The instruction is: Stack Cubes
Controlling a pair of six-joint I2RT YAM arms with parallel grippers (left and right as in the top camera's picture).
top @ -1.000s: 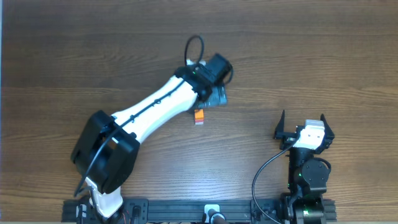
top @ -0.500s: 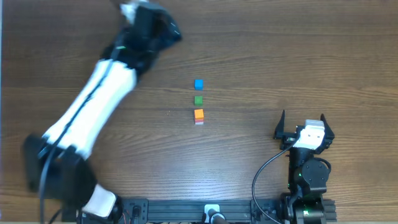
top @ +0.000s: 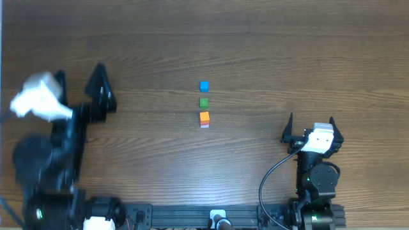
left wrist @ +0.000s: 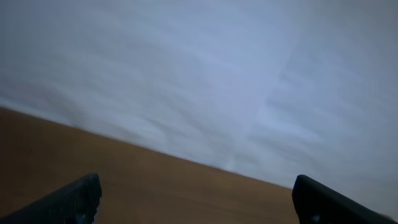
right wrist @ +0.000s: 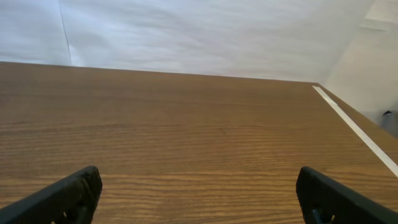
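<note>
Blue cube (top: 204, 86), green cube (top: 204, 102) and orange cube (top: 204, 117) line up 12 to 6 o'clock mid-tabletop (top: 287, 51), well apart at 3 o'clock of the wide left jaws and 10 o'clock of the wide right jaws.

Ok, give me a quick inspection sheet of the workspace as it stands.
Surface: wooden table.
Job's things: blue cube, green cube, orange cube in a line, apart; pale sliver at the orange one's edge.
Clutter: nothing seen.
Pincers: left pincer open, at the table's left; right pincer open, near its base; both hold nothing.
Cables: black cable by the right arm.
Surroundings: white wall.
</note>
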